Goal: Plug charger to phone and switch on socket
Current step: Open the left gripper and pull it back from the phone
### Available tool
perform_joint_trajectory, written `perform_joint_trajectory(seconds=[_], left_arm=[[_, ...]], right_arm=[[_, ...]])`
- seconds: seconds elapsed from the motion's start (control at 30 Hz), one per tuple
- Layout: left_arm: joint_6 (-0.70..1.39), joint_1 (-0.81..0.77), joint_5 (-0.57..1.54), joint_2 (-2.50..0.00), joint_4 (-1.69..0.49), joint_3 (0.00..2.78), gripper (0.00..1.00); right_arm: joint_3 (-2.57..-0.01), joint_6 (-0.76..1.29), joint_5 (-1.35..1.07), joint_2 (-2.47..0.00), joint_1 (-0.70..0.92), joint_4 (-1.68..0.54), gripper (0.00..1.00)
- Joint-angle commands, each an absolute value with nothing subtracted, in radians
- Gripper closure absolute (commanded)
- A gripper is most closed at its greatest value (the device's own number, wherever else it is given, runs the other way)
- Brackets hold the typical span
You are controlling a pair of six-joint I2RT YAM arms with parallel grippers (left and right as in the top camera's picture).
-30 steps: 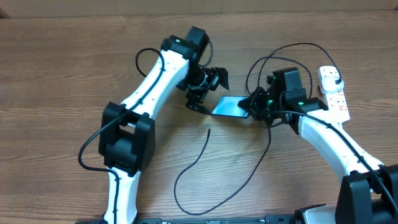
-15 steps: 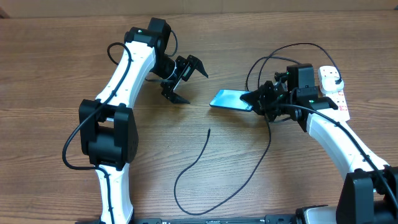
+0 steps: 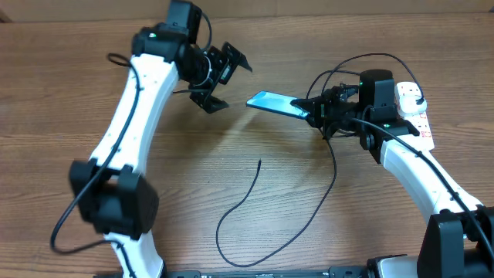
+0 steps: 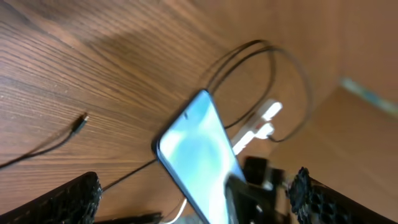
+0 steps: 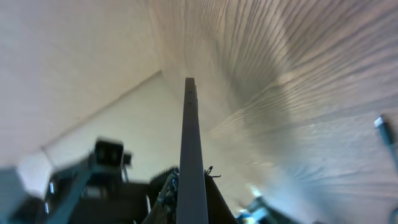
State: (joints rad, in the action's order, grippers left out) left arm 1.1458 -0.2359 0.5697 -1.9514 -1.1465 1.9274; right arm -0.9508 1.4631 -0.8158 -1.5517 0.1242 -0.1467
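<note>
- The right tool point(image 3: 315, 112) is clamped on one short end of the phone point(image 3: 270, 103), which hangs clear of the table point(image 3: 62, 116), tilted, with its bright blue screen facing up. In the right wrist view the phone shows edge-on between the jaws.
- The left tool point(image 3: 233, 85) is spread wide and holds nothing. It hovers above the table, apart from the phone's free end and pointing roughly toward it.
- The charger point(image 3: 231, 212) lies loose on the table in a long curve. Its connector tip point(image 3: 259, 161) rests on the wood below the phone, well apart from both tools; nothing grips it.
- The charger's far end loops up toward the socket point(image 3: 417, 123) at the right edge, where a dark plug point(image 3: 416, 95) seems to sit in an outlet.
- Judged progress: early. The phone is picked up and presented, but the connector is not yet in it.
- Left to do: take the connector tip, likely with the free left tool, line it up with the phone's port, push it in, then press the socket switch. Whether that switch is on cannot be told from here.
</note>
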Motion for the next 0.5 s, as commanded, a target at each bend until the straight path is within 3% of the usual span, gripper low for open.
perform_joint_trajectory(seconds=[0.0, 0.47], left_arm=[[1.234, -0.242, 0.485, -1.895, -1.127, 1.95, 0.0], [1.342, -0.274, 0.46, -1.893, -1.055, 1.95, 0.01]], right_arm=[[-0.966, 1.714, -0.875, -1.55, 0.118, -0.111, 0.96], [-0.966, 2.1, -0.941, -1.55, 0.146, 0.142, 0.96]])
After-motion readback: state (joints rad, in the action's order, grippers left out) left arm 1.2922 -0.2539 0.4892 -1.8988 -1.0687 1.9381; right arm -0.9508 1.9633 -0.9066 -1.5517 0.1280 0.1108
